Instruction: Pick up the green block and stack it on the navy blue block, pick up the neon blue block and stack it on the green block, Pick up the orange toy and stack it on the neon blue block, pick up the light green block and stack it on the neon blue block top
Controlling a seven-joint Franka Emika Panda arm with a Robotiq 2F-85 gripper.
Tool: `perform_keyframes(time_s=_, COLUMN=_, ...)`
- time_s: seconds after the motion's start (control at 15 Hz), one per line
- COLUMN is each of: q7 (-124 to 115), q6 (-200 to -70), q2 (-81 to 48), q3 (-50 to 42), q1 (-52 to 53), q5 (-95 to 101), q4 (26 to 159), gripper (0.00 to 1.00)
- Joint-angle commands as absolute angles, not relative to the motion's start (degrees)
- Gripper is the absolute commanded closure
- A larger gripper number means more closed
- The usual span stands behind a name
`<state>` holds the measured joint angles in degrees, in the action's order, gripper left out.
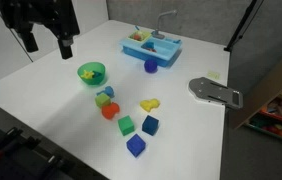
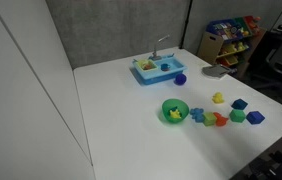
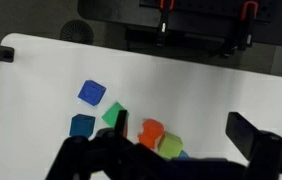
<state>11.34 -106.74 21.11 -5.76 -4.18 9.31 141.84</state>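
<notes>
The blocks lie in a loose group on the white table. In both exterior views I see the green block [image 1: 126, 125] [image 2: 237, 115], the navy blue block [image 1: 151, 124] [image 2: 255, 118], the neon blue block [image 1: 135, 146] [image 2: 239, 104], the orange toy [image 1: 109, 111] [image 2: 219, 120] and the light green block [image 1: 100, 100] [image 2: 209, 118]. The wrist view shows the green [image 3: 113, 114], navy [image 3: 82, 125], neon blue [image 3: 92, 92], orange [image 3: 152, 130] and light green [image 3: 169, 145] ones far below. My gripper [image 1: 48, 45] [image 3: 184, 135] is open and empty, high above the table, away from the blocks.
A green bowl [image 1: 91, 72] stands near the blocks, with a light-blue toy [image 1: 106, 92] and a yellow toy [image 1: 149, 104] beside them. A blue toy sink [image 1: 151, 45] and a purple ball [image 1: 151, 66] sit further back. A grey object [image 1: 216, 92] lies at the table edge.
</notes>
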Motion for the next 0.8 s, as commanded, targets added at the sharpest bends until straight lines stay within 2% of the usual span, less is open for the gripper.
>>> perform_keyframes(time_s=0.0, q7=11.31, q6=-106.58, q2=21.11, q3=-5.83, q1=-4.07, q5=9.31, q4=141.73, gripper=0.0)
perform_keyframes(time_s=0.27, q7=10.48, q6=-107.13, q2=20.35, q3=-5.72, q1=-4.22, q5=9.51, q4=141.19, gripper=0.0)
perform_keyframes(time_s=0.73, q7=10.0, q6=-115.9, q2=5.56, q3=-6.67, q1=-4.65, q5=7.63, q4=133.48, gripper=0.0)
